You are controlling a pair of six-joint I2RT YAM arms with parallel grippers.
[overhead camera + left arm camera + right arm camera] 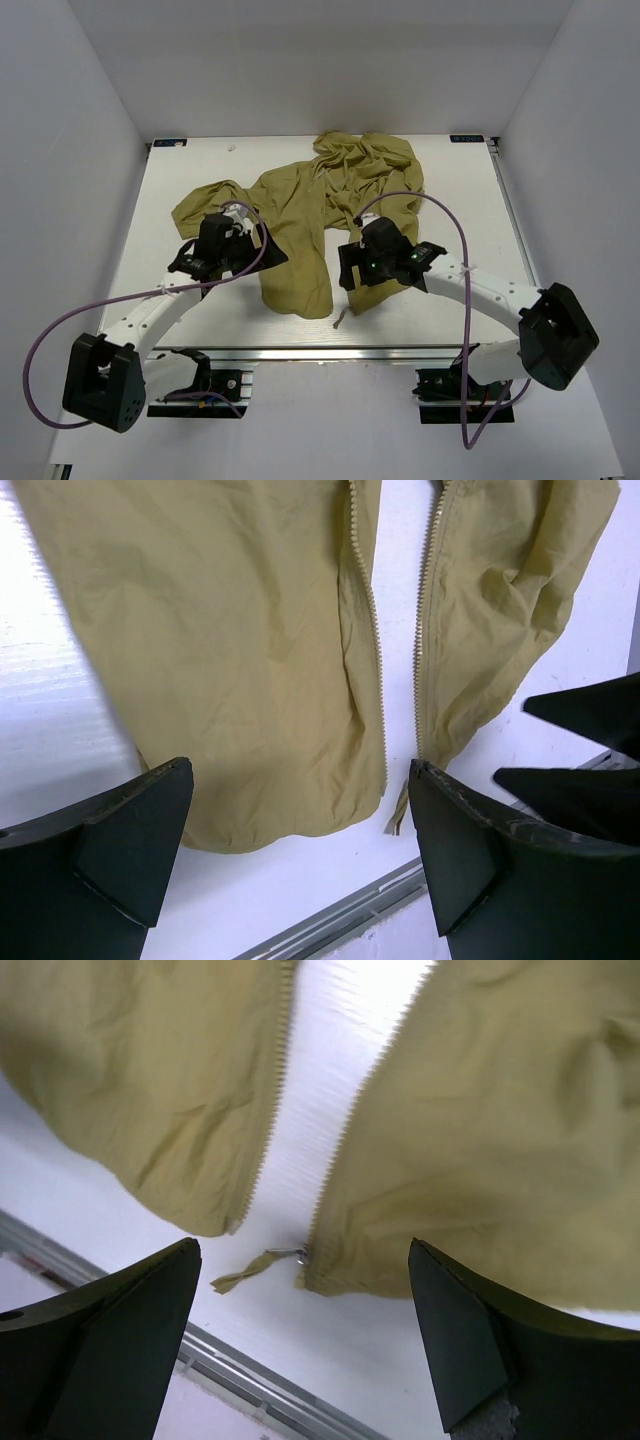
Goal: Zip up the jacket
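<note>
Here, jacket: lay unzipped on the worktop.
Left end effector: released, above hem.
Right end effector: released, above zipper pull.

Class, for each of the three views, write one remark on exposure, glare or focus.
Top external: even, diffuse light; the jacket reads sharp against the bright table. Left wrist: table blown out to white at left, zipper teeth crisp, the left hand dark with little detail. Right wrist: table between the jacket's open edges washed out, the zipper pull slightly soft.
</note>
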